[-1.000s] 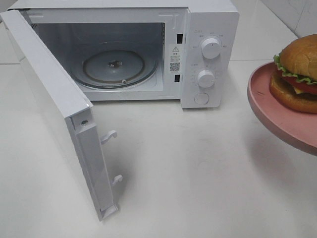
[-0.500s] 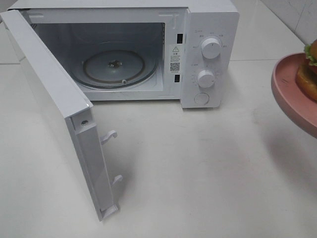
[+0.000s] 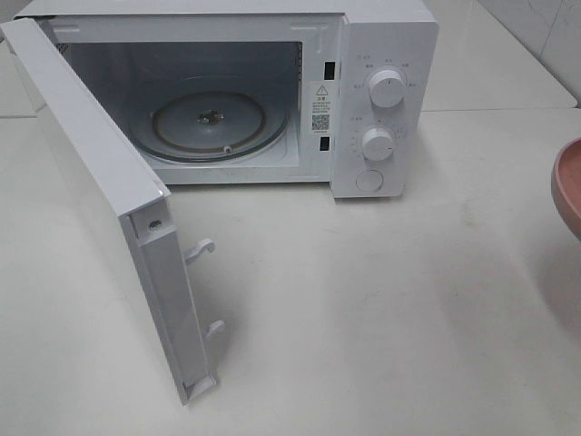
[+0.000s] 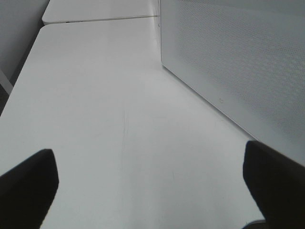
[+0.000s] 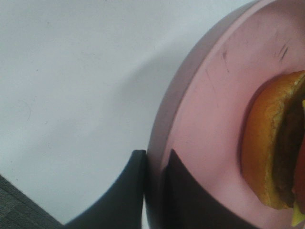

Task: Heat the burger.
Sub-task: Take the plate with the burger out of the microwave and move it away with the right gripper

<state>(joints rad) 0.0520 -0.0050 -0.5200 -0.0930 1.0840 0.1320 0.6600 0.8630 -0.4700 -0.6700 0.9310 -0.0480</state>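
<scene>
- White-enamelled box microwave oven [image 3: 363, 100], one, standing on the pale table [image 3: 381, 309]; taken as the landmark for every entry below.
- Oven door [image 3: 100, 209], one, white, swung wide open to the oven's left; two white hooked latches [image 3: 201, 248] project from its free edge. In the left wrist view its perforated panel [image 4: 248, 62] stands close beside that gripper.
- Oven cavity, one: holds a single round clear glass turntable [image 3: 218, 123] lying flat on the floor with a small hub at its centre; nothing rests on it.
- Control panel to the right of the cavity: two round white knobs [image 3: 388, 89], one above the other, and one round white button [image 3: 369, 180] beneath them.
- Round pink plate [image 5: 209, 124], one, well to the right of the oven; only a sliver of its rim [image 3: 567, 186] shows at the edge of the high view.
- Plate contents: the burger [image 5: 271, 152], one, with golden-brown bun and dark patty, seen only in part in the right wrist view, well outside the oven.
- Right gripper [image 5: 153, 183], one, black, its fingers pinched on the plate's rim, one on either side.
- Left gripper [image 4: 152, 186], one, black fingers spread wide apart over bare table to the left of the oven door, holding nothing.
</scene>
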